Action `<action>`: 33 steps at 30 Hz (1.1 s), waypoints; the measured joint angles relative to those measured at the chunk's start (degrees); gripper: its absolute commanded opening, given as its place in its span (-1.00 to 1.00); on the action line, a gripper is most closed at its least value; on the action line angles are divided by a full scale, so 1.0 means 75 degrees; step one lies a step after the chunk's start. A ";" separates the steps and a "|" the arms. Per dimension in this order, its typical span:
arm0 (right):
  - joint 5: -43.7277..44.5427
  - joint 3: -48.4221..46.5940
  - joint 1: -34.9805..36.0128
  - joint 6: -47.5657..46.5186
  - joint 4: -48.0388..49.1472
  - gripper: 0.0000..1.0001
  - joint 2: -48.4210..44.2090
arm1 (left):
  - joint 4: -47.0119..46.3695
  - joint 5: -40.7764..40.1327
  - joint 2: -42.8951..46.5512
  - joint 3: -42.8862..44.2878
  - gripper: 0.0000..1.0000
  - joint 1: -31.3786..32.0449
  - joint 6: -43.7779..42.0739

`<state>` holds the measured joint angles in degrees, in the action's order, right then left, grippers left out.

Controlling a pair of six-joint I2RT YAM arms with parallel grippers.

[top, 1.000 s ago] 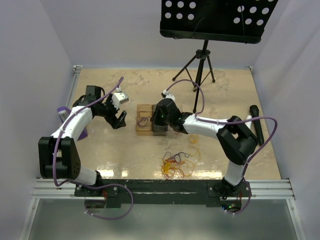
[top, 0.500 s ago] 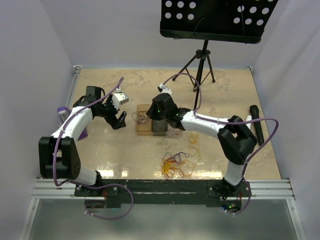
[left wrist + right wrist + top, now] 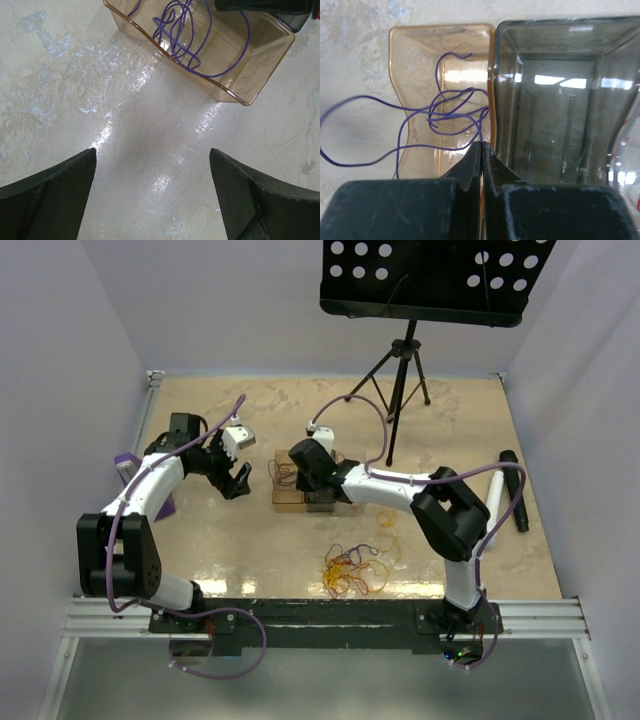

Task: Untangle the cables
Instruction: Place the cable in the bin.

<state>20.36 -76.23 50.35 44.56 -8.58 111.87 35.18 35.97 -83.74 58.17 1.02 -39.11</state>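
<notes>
Right pincer (image 3: pixel 481 150) clamped on purple wire (image 3: pixel 454 116) over amber bin (image 3: pixel 415 45); left pincer (image 3: pixel 152 157) wide open above worktop (image 3: pixel 60 90), near the bin.

A robotics lab test cell is pictured: a left arm (image 3: pixel 150 485) and a right arm (image 3: pixel 395 488) are bolted to an aluminium rail (image 3: pixel 110 615) at the edge of a marbled worktop (image 3: pixel 260 420), which is boxed in by plain pale walls (image 3: pixel 70 360). A black perforated panel (image 3: pixel 430 290) is mounted on a tripod (image 3: pixel 404 350) at the back.
</notes>
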 measured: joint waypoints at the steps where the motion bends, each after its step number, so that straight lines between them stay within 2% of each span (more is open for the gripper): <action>1: 0.0087 0.0015 0.0000 -0.0003 -0.0038 -1.00 -0.0050 | -0.0003 0.0003 0.0000 0.0000 1.00 0.0000 -0.0009; 7: 0.0548 -0.0093 0.0041 -0.0236 -0.0379 -1.00 -0.0076 | -0.0032 0.0035 0.0000 0.0000 1.00 -0.0009 -0.0012; 16: 0.0924 -0.1792 0.0510 -0.0720 -0.0947 -1.00 0.0857 | -0.0050 0.0035 0.0000 -0.0012 1.00 -0.0035 -0.0017; 23: 0.0950 -0.1865 0.0638 -0.0743 -0.1378 -1.00 0.1311 | -0.0050 0.0035 0.0000 -0.0087 1.00 -0.0044 -0.0108; 27: 0.0941 -0.1880 0.0612 -0.0723 -0.1405 -0.78 0.1498 | -0.0047 0.0035 0.0000 -0.0102 1.00 -0.0044 -0.0137; 33: 0.0915 -0.1912 0.0615 -0.0688 -0.1518 -0.29 0.1443 | -0.0052 0.0102 0.0000 -0.0102 1.00 -0.0268 -0.0128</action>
<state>27.22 -90.56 54.96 39.40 -19.97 122.69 34.79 36.73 -83.74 57.41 -0.99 -40.07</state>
